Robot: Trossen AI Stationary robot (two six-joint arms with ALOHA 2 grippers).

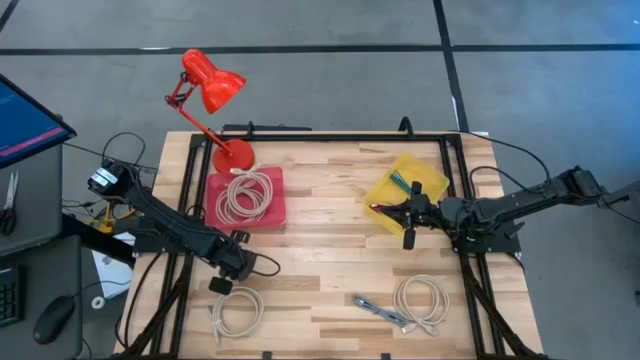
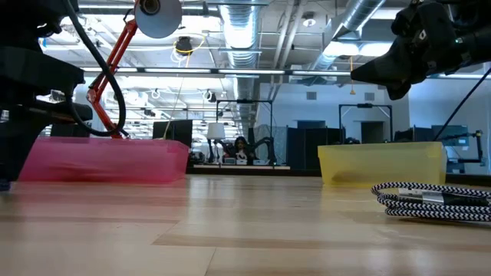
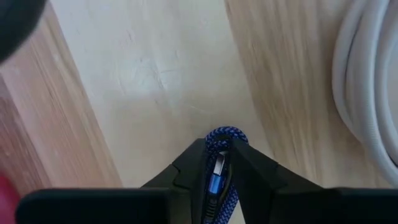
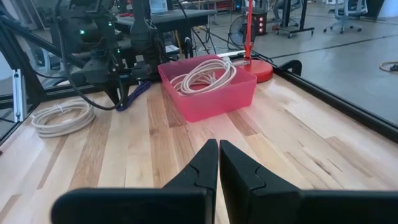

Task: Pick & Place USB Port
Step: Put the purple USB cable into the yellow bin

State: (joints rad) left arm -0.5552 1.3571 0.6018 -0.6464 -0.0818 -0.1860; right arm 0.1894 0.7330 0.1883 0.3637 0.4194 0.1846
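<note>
Left gripper [image 3: 219, 163] clamps blue cable [image 3: 219, 149]; pink bin [image 1: 247, 218] holds white cable [image 1: 246, 195].

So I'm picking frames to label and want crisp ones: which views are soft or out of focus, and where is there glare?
Low view: the red bin and near tabletop are blurred, the braided cable is sharper, and ceiling lights glare. Left wrist view: the blue cable in the left gripper is fairly sharp, the white cable softer. High view and right wrist view read evenly lit and clear.
</note>
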